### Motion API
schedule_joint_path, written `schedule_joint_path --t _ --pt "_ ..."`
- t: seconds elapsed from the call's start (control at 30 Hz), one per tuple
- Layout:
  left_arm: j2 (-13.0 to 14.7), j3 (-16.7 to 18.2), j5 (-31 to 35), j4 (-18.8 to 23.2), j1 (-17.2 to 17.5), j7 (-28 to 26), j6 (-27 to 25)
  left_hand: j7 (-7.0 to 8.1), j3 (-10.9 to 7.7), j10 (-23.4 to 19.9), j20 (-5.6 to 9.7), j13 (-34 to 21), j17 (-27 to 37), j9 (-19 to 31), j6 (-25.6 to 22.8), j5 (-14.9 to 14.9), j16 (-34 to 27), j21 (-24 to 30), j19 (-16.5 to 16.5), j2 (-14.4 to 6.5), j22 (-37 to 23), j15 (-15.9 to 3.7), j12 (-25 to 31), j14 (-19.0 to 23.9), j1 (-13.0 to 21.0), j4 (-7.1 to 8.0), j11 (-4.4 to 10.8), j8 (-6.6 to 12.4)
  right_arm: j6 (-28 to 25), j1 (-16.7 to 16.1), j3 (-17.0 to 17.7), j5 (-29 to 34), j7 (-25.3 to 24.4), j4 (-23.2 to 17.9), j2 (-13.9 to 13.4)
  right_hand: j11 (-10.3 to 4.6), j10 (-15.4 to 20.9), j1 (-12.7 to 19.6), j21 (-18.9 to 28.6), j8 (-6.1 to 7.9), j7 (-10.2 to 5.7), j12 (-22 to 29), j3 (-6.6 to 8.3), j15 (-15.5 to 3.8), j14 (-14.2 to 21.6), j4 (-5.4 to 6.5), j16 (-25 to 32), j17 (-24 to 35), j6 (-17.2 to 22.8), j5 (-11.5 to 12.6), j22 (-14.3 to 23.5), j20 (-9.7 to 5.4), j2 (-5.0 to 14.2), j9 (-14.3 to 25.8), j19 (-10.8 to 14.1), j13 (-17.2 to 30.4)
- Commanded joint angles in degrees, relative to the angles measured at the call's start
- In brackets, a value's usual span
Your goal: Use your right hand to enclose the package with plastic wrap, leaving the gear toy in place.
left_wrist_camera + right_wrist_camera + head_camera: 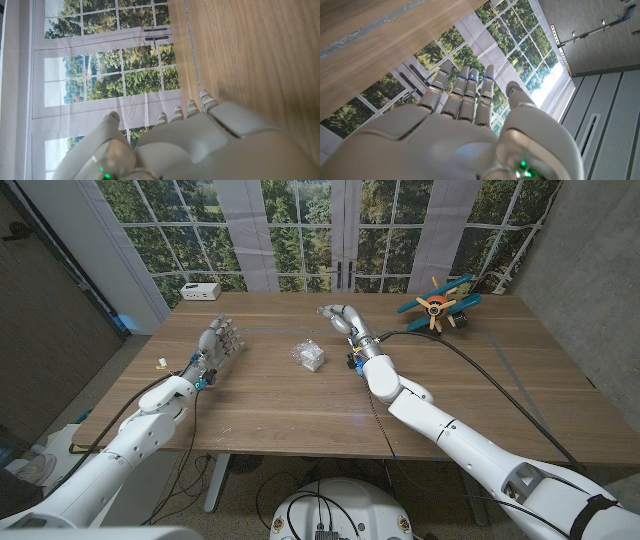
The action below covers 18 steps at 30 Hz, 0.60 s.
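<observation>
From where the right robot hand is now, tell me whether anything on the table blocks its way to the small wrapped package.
Nothing visible does. The right robot hand is up beside the package, with only bare wooden table between them. The gear toy stands off at the far right edge, away from that path.

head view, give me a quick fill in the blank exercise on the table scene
1. The small plastic-wrapped package lies between the left hand and the ____ hand.
2. The toy at the table's far right is shaped like a ____.
3. Neither hand ____ the package.

Missing words: right; plane; touches
</observation>
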<state>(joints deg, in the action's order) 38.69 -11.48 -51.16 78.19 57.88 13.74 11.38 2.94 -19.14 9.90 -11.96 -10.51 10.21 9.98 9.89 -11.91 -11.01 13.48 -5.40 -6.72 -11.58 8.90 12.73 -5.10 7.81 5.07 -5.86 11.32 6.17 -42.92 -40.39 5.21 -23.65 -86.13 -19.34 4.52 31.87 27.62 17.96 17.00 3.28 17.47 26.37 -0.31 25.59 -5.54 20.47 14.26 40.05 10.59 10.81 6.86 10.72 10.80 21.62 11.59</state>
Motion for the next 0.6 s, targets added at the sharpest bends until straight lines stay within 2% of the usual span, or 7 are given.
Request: schedule_joint_path --t 0.03,0.1,0.17,0.37,0.6 --pt "-1.5 -1.2 3.7 -3.8 -1.8 1.0 5.5 -0.89 -0.91 -3.8 -0.20 -0.2 0.0 0.2 -3.9 0.1 -0.7 0.8 1.8 0.2 -0.2 -0.94 1.1 3.0 0.5 -0.29 -0.21 1.08 -1.9 -2.5 2.8 -3.3 -1.8 -3.5 -0.3 0.77 2.4 0.2 0.2 0.34 0.22 1.0 0.63 0.25 0.9 0.07 0.5 0.2 1.5 0.0 0.2 0.21 -0.06 0.2 0.3 0.3" --pt "-1.8 -1.3 4.9 -4.2 -1.9 0.4 7.4 -0.97 -1.29 -5.2 -0.18 -0.1 0.0 0.1 -5.5 0.1 -0.7 0.9 2.4 -0.1 -0.2 -1.89 1.2 4.0 0.8 -0.53 1.45 1.21 -1.7 -2.8 3.3 -4.4 -1.5 -3.7 -0.3 0.81 2.5 0.2 0.2 0.37 0.33 1.0 0.65 0.34 0.9 0.11 0.5 0.2 1.7 0.0 0.2 0.27 -0.10 0.2 0.3 0.3" --pt "-2.2 -1.2 5.9 -4.3 -1.7 -0.5 9.3 -0.84 -1.57 -6.2 -0.17 -0.1 0.0 0.1 -6.5 0.2 -0.6 1.0 2.8 -0.2 -0.2 -2.31 1.4 4.3 1.1 -0.73 1.82 1.23 -1.2 -3.2 3.8 -5.6 -1.5 -3.6 -0.2 0.86 2.5 0.2 0.2 0.35 0.39 0.9 0.63 0.45 0.8 0.10 0.5 0.2 1.8 0.0 0.2 0.33 -0.20 0.2 0.3 0.3" --pt "-2.5 -0.5 7.1 -4.0 -0.8 -2.3 12.5 -0.66 -2.10 -7.7 -0.21 -0.1 -0.1 0.1 -8.3 0.3 -0.5 1.0 3.1 -0.5 -0.1 -3.26 1.6 4.9 1.7 -1.10 1.53 1.36 -1.2 -4.5 5.1 -6.9 -3.2 -4.1 -0.2 1.18 1.8 0.2 0.1 0.05 0.75 0.5 0.65 0.79 0.6 -0.03 0.4 0.3 1.5 0.0 0.2 0.51 -0.48 0.2 0.2 0.3" --pt "-2.1 -0.4 5.7 -5.0 -1.2 0.6 12.7 -0.27 -2.51 -8.4 -0.19 -0.1 -0.1 0.1 -9.0 0.4 -0.4 1.0 3.4 -0.7 0.0 -3.90 1.5 5.2 2.2 -1.41 1.48 1.22 -1.6 -6.5 6.9 -7.8 -6.3 -5.6 -0.1 1.12 1.3 0.3 0.1 -0.17 0.99 0.2 0.68 0.83 0.3 -0.25 0.2 0.3 1.4 0.0 0.2 0.64 -0.75 0.2 0.1 0.3"
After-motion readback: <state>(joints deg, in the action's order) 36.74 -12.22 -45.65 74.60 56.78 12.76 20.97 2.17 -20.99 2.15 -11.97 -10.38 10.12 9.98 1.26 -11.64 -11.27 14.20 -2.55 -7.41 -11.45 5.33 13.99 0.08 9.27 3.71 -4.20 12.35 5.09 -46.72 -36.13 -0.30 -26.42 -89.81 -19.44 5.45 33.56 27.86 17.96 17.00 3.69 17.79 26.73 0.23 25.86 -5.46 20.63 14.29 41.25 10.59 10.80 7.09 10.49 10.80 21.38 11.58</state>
